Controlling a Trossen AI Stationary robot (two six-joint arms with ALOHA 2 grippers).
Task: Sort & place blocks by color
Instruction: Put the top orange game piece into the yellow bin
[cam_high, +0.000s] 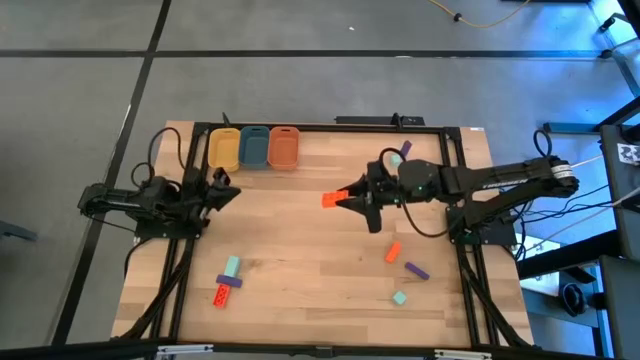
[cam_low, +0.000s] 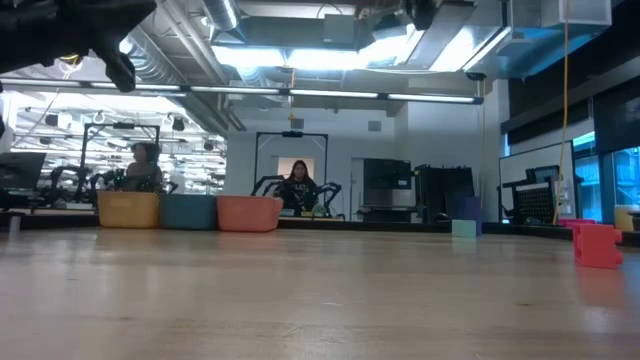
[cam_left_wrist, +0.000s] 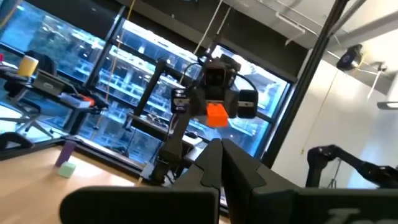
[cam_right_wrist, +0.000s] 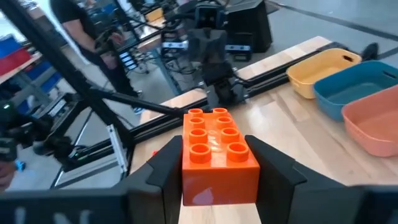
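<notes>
My right gripper (cam_high: 342, 200) hangs over the middle of the table, shut on an orange studded block (cam_right_wrist: 219, 155). That block also shows in the left wrist view (cam_left_wrist: 216, 116). My left gripper (cam_high: 228, 190) waits shut near the table's left side, just in front of the tubs. Loose on the wood lie an orange block (cam_high: 393, 252), a purple bar (cam_high: 416, 270) and a teal cube (cam_high: 399, 297) on the right. A teal, purple and red cluster (cam_high: 227, 281) lies at near left. Another purple block (cam_high: 405, 150) rests near the far edge. My right gripper pinches the orange block between its two fingers (cam_right_wrist: 165, 165), one on each opposite side face (cam_right_wrist: 186, 177). The fingers lie about level, pointing toward the table's left. The block is lifted clear of the table, with its studded face (cam_right_wrist: 214, 130) turned toward the wrist camera.
Three tubs stand in a row at the far left edge: yellow (cam_high: 224, 149), blue (cam_high: 254, 147) and orange (cam_high: 284, 147). A black frame rail (cam_high: 330, 128) runs along the far edge. Bare wood lies between the two arms. People sit in the room beyond (cam_low: 297, 185).
</notes>
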